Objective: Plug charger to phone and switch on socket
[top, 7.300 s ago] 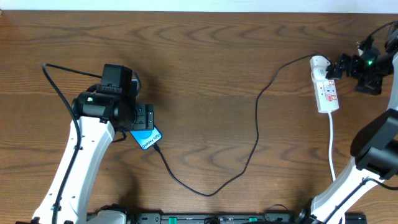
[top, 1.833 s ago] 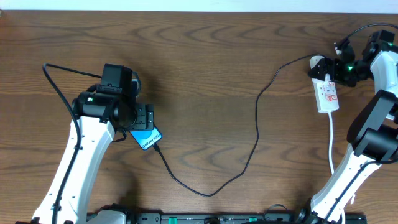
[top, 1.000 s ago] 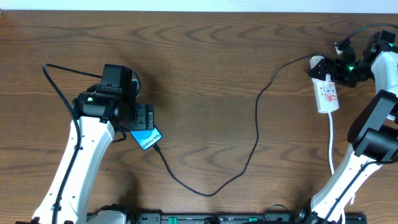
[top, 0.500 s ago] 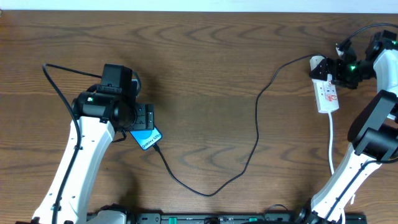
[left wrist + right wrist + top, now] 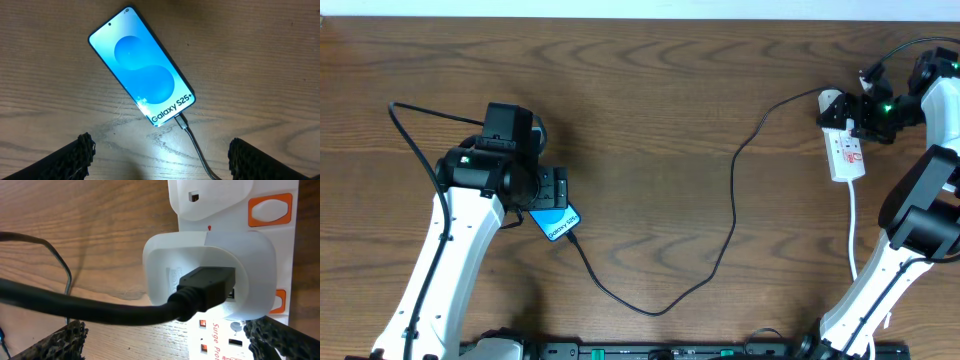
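Charger (image 5: 192, 142) is in the phone (image 5: 141, 65), center frame. My left gripper (image 5: 162, 147) and right gripper (image 5: 167, 330) both gape wide, right one over the socket (image 5: 220, 200).

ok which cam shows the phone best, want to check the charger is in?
Left wrist. The phone lies whole and sharp, the charger tip at its bottom edge, seemingly plugged in. Overhead shows only its blue corner under the left arm. Right wrist shows no phone, only the socket and an adapter.
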Action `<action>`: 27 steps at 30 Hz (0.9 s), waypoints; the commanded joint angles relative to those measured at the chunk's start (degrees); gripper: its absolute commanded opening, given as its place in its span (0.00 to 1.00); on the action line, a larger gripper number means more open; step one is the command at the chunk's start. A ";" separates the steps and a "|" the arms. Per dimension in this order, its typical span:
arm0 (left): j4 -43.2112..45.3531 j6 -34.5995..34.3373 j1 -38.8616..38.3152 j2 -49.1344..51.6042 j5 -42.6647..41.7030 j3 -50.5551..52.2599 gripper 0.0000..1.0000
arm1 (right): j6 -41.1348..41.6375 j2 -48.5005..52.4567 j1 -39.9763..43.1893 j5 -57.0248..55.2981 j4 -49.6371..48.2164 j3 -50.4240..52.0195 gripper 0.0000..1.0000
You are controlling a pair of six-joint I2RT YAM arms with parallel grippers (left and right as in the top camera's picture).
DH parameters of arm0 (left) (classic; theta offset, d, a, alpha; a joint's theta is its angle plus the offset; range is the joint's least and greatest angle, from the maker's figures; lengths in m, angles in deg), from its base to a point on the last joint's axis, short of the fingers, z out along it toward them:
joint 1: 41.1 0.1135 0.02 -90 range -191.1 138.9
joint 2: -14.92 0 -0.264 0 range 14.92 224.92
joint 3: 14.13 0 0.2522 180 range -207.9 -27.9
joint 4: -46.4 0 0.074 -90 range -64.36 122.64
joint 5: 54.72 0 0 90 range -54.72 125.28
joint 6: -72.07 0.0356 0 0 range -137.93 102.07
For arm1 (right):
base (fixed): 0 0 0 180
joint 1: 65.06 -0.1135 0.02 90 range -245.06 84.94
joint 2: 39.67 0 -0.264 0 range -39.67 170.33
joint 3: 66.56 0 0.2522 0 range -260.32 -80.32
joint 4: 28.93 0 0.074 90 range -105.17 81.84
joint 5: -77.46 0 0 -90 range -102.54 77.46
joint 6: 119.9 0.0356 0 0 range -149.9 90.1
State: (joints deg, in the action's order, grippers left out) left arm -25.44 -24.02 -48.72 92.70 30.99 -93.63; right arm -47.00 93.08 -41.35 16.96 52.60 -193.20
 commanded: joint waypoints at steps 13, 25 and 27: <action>-0.13 0.46 -0.13 -0.68 0.70 -0.72 0.88 | -4.85 0.76 -1.75 -2.64 -1.03 -1.70 0.99; -0.15 0.46 -0.13 -0.68 0.72 -0.72 0.88 | -9.33 0.76 -2.23 -0.66 -0.48 -1.70 0.99; -0.13 0.46 -0.13 -0.68 0.70 -0.72 0.88 | -9.33 0.76 -2.51 -0.63 -0.48 -1.70 0.99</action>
State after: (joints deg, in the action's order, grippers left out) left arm -25.44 -24.02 -48.72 92.70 30.99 -93.61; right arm -53.95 93.08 -42.27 12.98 52.65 -193.20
